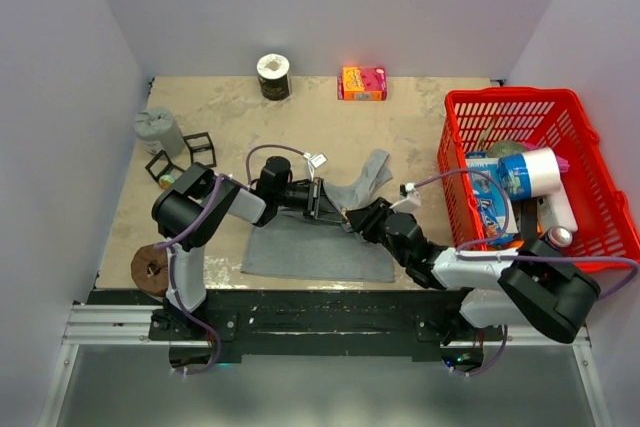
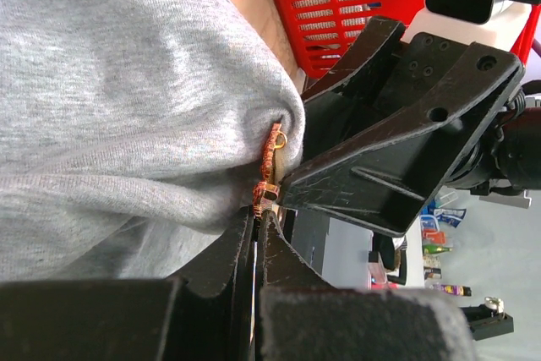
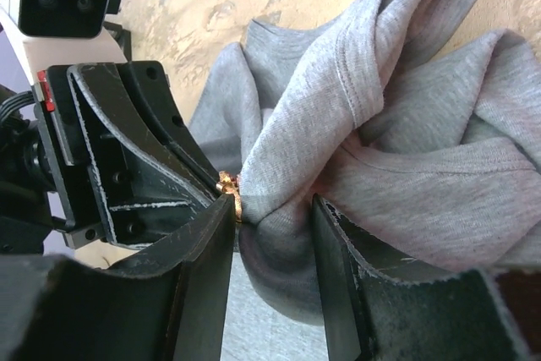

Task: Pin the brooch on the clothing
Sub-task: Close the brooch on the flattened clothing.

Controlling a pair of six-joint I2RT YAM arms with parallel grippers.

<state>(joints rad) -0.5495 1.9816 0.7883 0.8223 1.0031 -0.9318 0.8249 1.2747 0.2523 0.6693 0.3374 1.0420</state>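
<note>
Beige tabletop [image 1: 420, 112] under clothing [image 1: 310, 247], white walls [image 1: 330, 7]

A grey sleeveless knit tank top [image 1: 310, 252] lies at the middle of the beige table's [image 1: 420, 117] near edge. A red plastic mesh basket [image 1: 520, 97] stands at the right edge. At the far edge, an orange-and-pink cardboard box [image 1: 362, 83] sits right of a dark tape roll [image 1: 273, 76]. A grey cylinder [image 1: 160, 132] and black open frames [image 1: 198, 149] sit by the left edge, and a brown ring [image 1: 152, 269] in the near-left corner. A tiny orange-red brooch [image 2: 269, 171] sits against the top's raised fold.
</note>
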